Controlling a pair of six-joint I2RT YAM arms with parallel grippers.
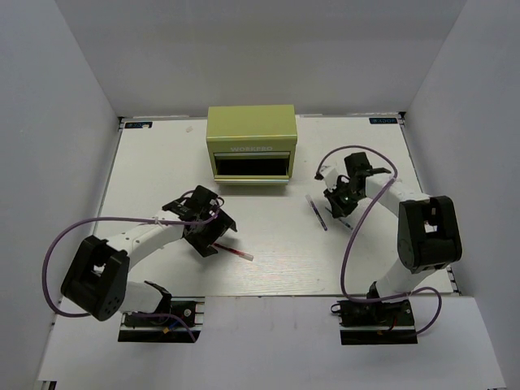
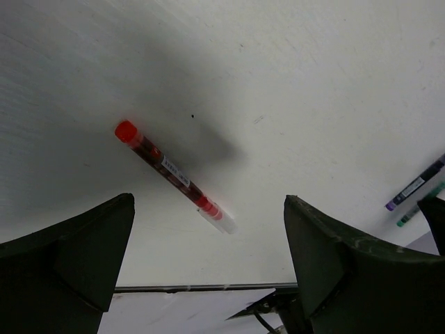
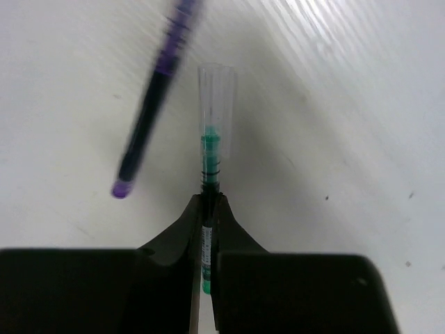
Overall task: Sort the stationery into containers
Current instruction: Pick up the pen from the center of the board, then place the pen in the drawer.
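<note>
Green ink marks the thin pen (image 3: 211, 149) clamped in the right tool (image 3: 210, 203), due for the cabinet drawer (image 1: 250, 166). Spread wide, the left tool (image 1: 210, 233) hovers over the red pen (image 2: 170, 174); next, descend and close.

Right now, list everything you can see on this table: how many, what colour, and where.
cabinet: one, yellow-green, far middle of the table, dark opening in front.
red pen: one, red with clear cap, lying below the left gripper.
purple pen: one, dark with purple end, lying beside the right gripper.
green pen: one, green with clear cap, in the right gripper.
table: one, white.
left gripper: open.
right gripper: shut on green pen.
</note>
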